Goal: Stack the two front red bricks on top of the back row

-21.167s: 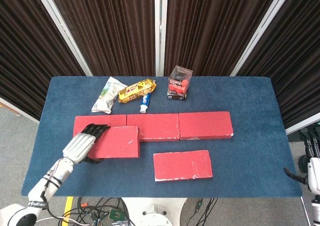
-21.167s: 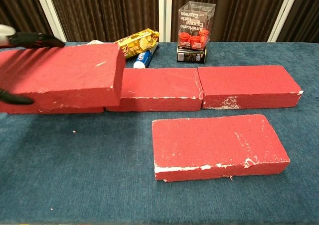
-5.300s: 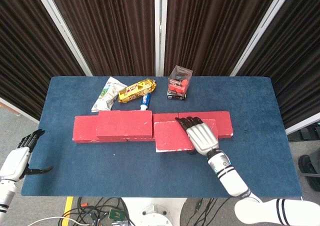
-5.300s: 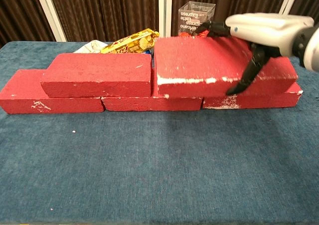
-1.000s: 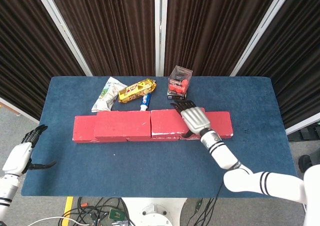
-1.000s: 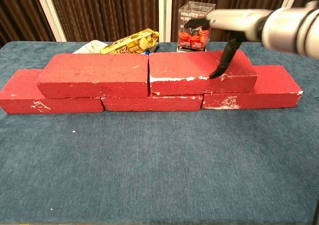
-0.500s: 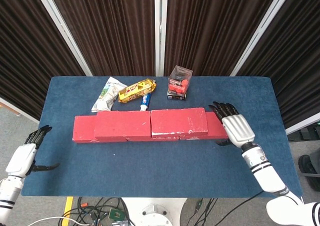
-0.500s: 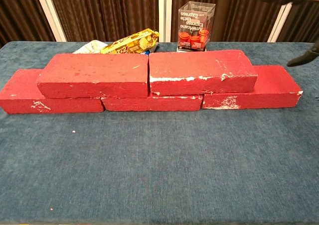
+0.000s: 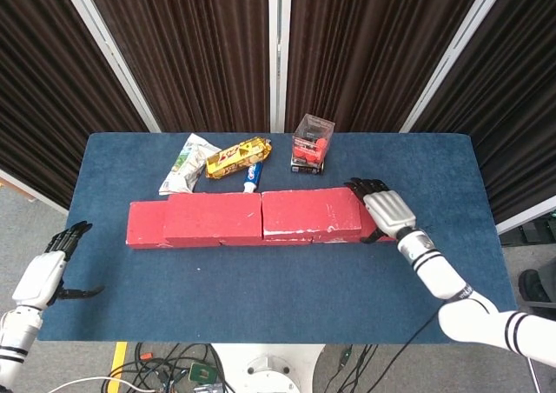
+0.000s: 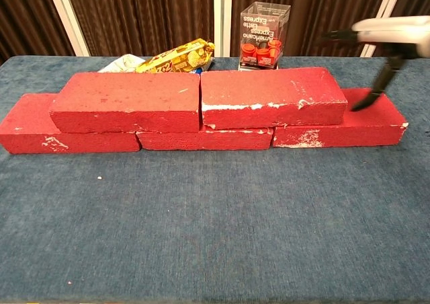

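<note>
Red bricks now sit two-high: the left upper brick [image 10: 127, 101] and right upper brick [image 10: 272, 95] rest end to end, touching, on the back row [image 10: 339, 130], and the right hand [image 9: 383, 211], on the right upper brick a second ago and clear of the stack half a second ago, has returned to that brick's right end, so I judge the stacking done bar a final nudge. It holds nothing, palm down, fingers spread over the row's right end. The left hand [image 9: 49, 274] hangs open off the table's [image 10: 215, 237] left edge.

Two bricks on a three-brick row, mid-frame.
Left upper brick [image 9: 215, 214] abuts right upper brick [image 9: 311, 211] atop the back row [image 10: 339, 126]; snack packets [image 9: 236, 156] and box [image 9: 312, 143] lie behind.
</note>
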